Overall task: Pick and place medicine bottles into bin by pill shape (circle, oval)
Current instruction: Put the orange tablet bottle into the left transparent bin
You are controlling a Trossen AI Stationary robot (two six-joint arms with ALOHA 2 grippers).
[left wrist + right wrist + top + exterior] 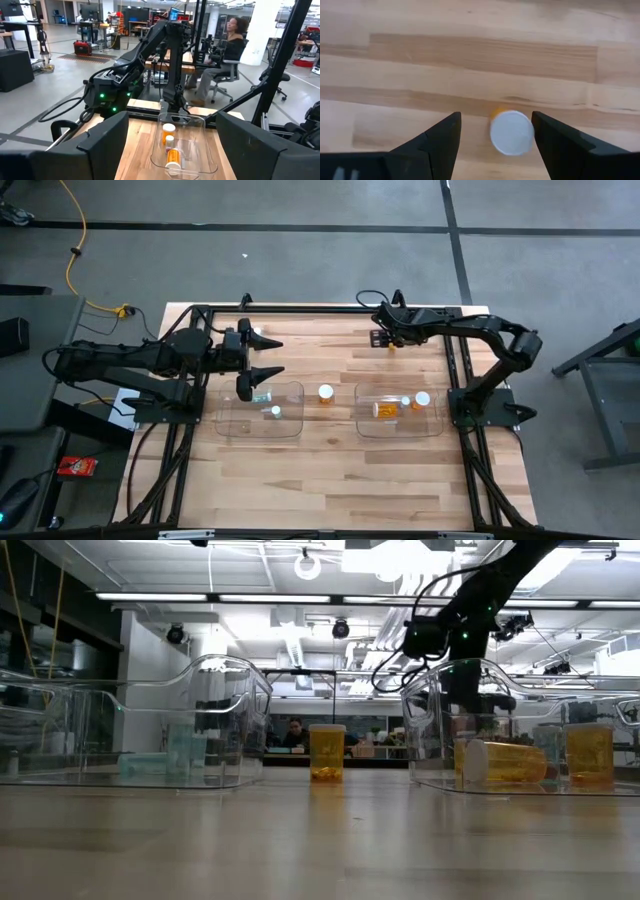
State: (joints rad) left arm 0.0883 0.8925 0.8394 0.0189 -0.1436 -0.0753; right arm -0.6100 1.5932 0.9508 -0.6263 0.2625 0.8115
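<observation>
My right gripper point(388, 340) is open near the table's far edge, pointing down. Its fingers stand on either side of an upright amber bottle with a white cap point(510, 132), which rests on the wood. My left gripper point(268, 357) is open and empty, held level above the far edge of the left clear bin point(232, 420). That bin holds two pale teal bottles point(262, 395). The right clear bin point(398, 425) holds two amber bottles point(385, 409), one of them lying down point(505, 762), and a small pale bottle. One more amber bottle point(326, 392) stands on its base between the bins.
A black frame point(300, 308) runs along the table's far edge and sides, close behind my right gripper. Bare wood point(330, 480) spreads in front of the bins toward the near edge. A person sits in a chair point(225, 55) beyond the table.
</observation>
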